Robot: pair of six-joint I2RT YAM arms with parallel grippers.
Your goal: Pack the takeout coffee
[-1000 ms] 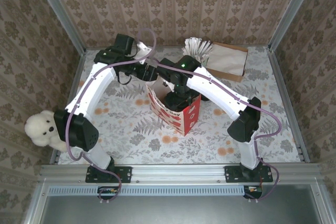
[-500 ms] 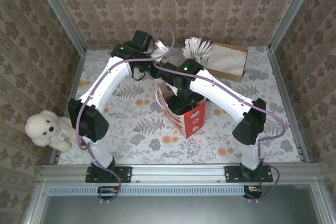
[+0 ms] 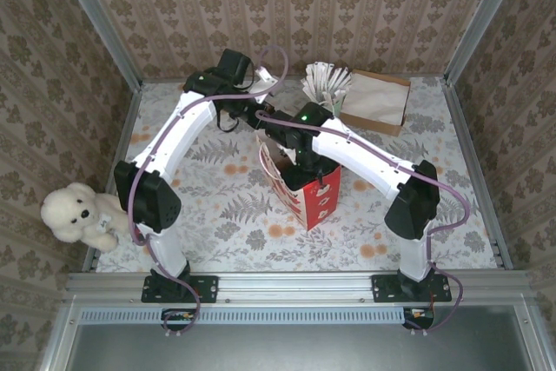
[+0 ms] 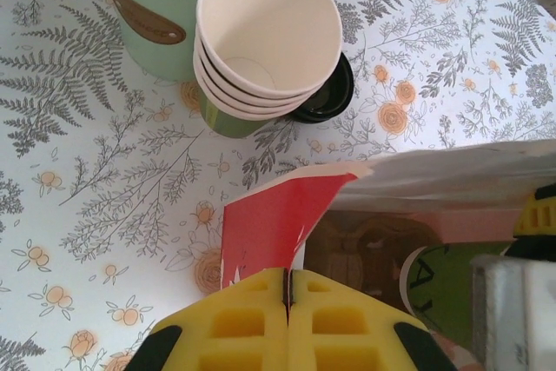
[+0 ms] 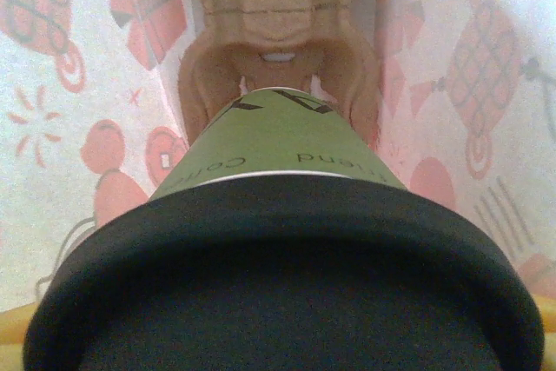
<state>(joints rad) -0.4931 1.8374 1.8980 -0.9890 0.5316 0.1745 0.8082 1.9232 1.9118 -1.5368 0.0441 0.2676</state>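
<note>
The takeout coffee (image 5: 278, 141), a green paper cup under a black lid (image 5: 278, 284), hangs upright inside the red gift bag (image 3: 314, 197). My right gripper (image 3: 300, 161) reaches down into the bag and is shut on the cup near its lid; slivers of its yellow fingers (image 5: 10, 323) show at the lid's sides. Below the cup sits a brown cardboard cup carrier (image 5: 278, 6). My left gripper (image 4: 288, 280) is shut on the bag's red far rim (image 4: 269, 228), holding the mouth apart. The cup's green wall (image 4: 434, 293) shows within the bag.
A stack of lidless green cups (image 4: 261, 41), a loose black lid (image 4: 337, 93) and a mint-green jar (image 4: 152, 6) stand just behind the bag. A brown cardboard box (image 3: 375, 102) lies at the back right. A white teddy bear (image 3: 76, 215) sits at the left edge.
My left gripper moved right to the bag's far rim and shut on it. The bag's mouth shifted slightly right. The right gripper stays in the bag with the cup.
</note>
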